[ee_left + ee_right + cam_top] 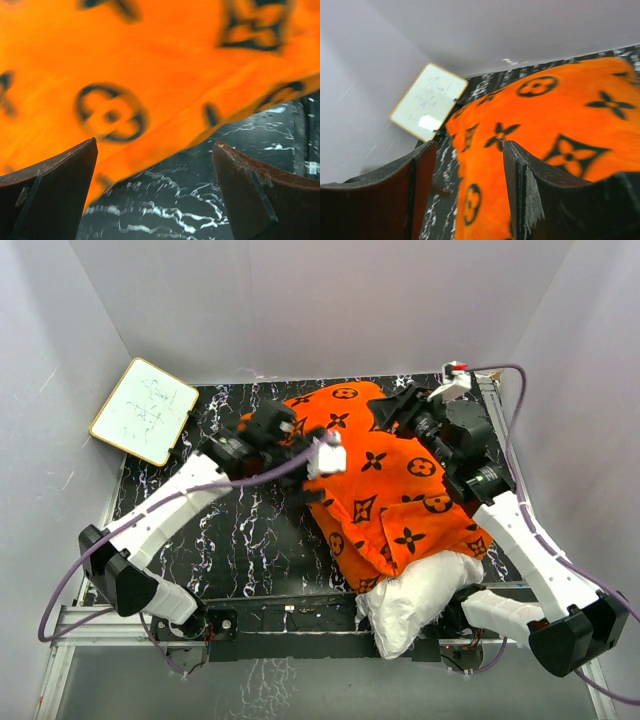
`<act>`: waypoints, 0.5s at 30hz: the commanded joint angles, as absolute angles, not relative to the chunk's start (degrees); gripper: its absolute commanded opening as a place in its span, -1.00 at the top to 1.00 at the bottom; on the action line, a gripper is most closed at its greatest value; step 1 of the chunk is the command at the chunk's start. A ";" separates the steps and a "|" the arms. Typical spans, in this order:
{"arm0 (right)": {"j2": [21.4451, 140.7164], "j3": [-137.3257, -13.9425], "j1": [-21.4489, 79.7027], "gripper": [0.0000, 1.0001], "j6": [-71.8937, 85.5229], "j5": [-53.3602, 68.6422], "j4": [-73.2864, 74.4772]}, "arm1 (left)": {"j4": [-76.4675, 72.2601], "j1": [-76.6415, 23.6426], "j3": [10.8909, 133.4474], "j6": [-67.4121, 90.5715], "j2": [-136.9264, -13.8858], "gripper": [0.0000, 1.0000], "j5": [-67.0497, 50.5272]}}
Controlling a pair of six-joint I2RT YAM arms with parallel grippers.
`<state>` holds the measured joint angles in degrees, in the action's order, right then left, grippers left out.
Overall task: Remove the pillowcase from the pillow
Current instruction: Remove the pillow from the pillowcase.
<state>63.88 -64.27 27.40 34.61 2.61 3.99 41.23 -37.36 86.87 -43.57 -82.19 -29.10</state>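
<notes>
The orange pillowcase (385,475) with black motifs lies bunched across the middle of the table and still covers most of the pillow. The pillow's (415,598) white end sticks out of it at the near side. My left gripper (312,485) hangs at the pillowcase's left edge. In the left wrist view the left gripper (155,144) is wide open, with only the fabric edge (150,75) and bare table between its fingers. My right gripper (395,408) is over the far right corner. In the right wrist view it (469,144) is open above the pillowcase (545,125) and holds nothing.
A small whiteboard (145,410) with a tan frame leans at the far left corner and also shows as the whiteboard (427,102) in the right wrist view. The black marbled table (240,530) is enclosed by grey walls on three sides. A metal rail runs along the near edge.
</notes>
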 commanded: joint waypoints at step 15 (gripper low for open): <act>60.85 -60.71 17.21 -0.25 33.38 5.02 10.55 | 14.53 -52.37 74.74 -58.14 -91.91 0.65 -6.85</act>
